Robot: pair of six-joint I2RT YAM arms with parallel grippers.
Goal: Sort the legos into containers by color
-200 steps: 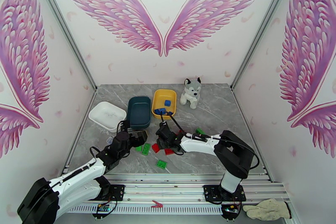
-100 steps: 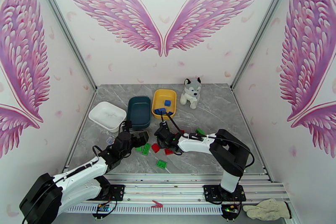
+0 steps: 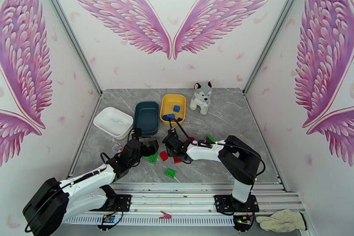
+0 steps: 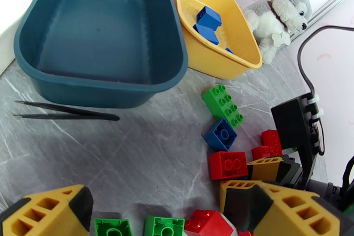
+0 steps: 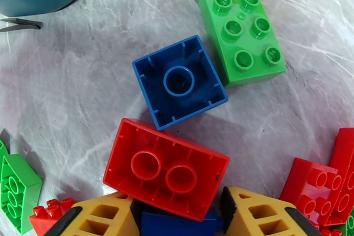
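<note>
**op:** Where do the grippers stand?

**eng:** Your left gripper (image 4: pixel 155 208) is spread wide with nothing between the fingers. It hangs low over two green legos (image 4: pixel 113 227) and a red lego (image 4: pixel 208 223). Your right gripper (image 5: pixel 177 208) is narrow, and a blue brick (image 5: pixel 177 226) fills the gap between its fingers, right by an upturned red brick (image 5: pixel 166 168).

**op:** Containers?

**eng:** You have three in a row from the left to the middle of the surface (image 3: pixel 230 113). The white tray (image 3: pixel 113 121) is leftmost. The teal tray (image 4: pixel 101 93) is bare inside. The yellow tray (image 4: pixel 212 62) holds blue bricks (image 4: pixel 208 17).

**op:** Loose pieces?

**eng:** They're on the surface in front of the teal and yellow trays. A green eight-stud brick (image 5: pixel 241 24) lies just beside an upturned blue brick (image 5: pixel 179 82), with more reds (image 5: pixel 323 188) near your right gripper. Black tweezers (image 4: pixel 62 113) lie just in front of the teal tray. A plush husky (image 4: pixel 278 11) sits right of the yellow tray.
</note>
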